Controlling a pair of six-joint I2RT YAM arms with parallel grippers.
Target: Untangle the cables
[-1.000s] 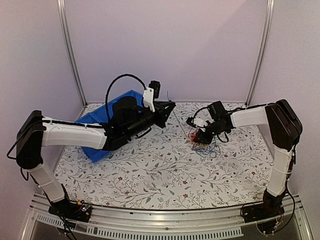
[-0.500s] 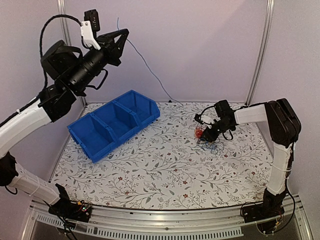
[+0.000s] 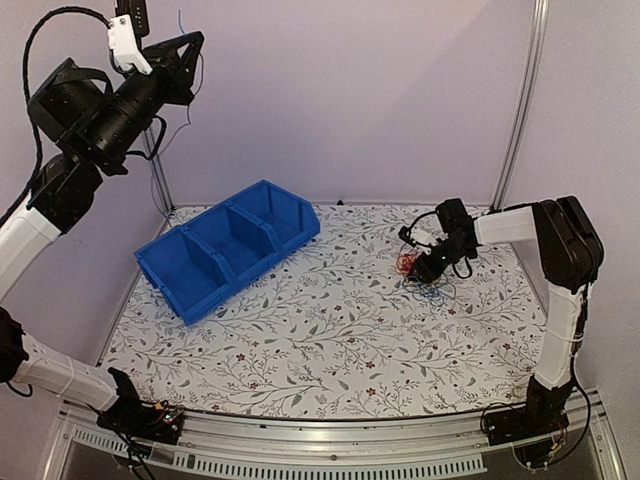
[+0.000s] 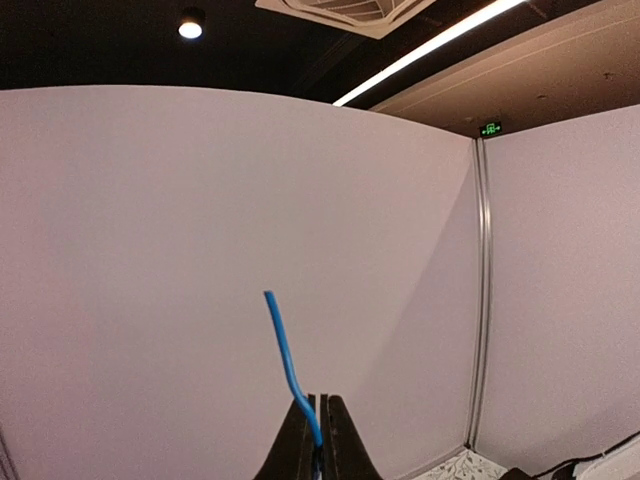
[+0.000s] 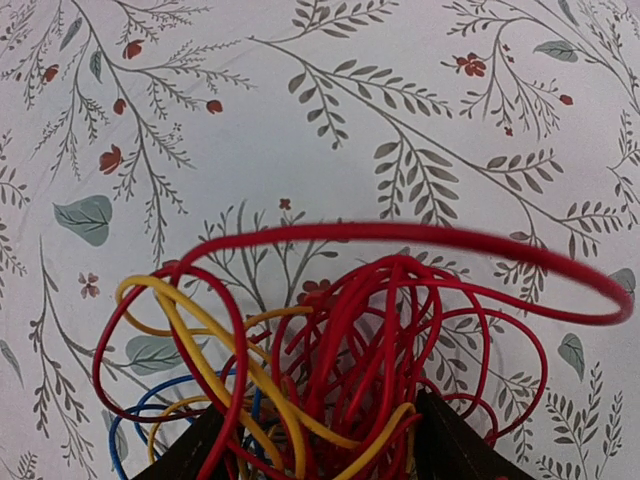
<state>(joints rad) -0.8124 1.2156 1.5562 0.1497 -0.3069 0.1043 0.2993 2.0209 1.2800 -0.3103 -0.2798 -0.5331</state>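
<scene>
Several thin cables [image 3: 417, 277] lie in a small loopy heap on the right half of the floral tabletop [image 3: 330, 350], well apart from the blue bin [image 3: 230, 250] that sits at an angle on the far left. From the right wrist, the heap is mostly red loops [image 5: 370, 330], with yellow strands [image 5: 210, 370] crossing them and a few blue turns [image 5: 140, 420] low on the left; one wide red loop arches above the rest. The right claw [image 3: 412, 268] is down at this heap, and its two dark fingers [image 5: 190, 455] stand parted on either side of the bundle, released, with wires lying loose between them. One blue cable [image 4: 283, 350] is apart from the pile: the left claw [image 4: 318, 410], raised high toward the upper left corner of the enclosure and pointing at the pale back wall, is clenched on it, the free end [image 3: 181, 20] curving up past the fingertips. The lower run of that cable is too thin to follow from above
</scene>
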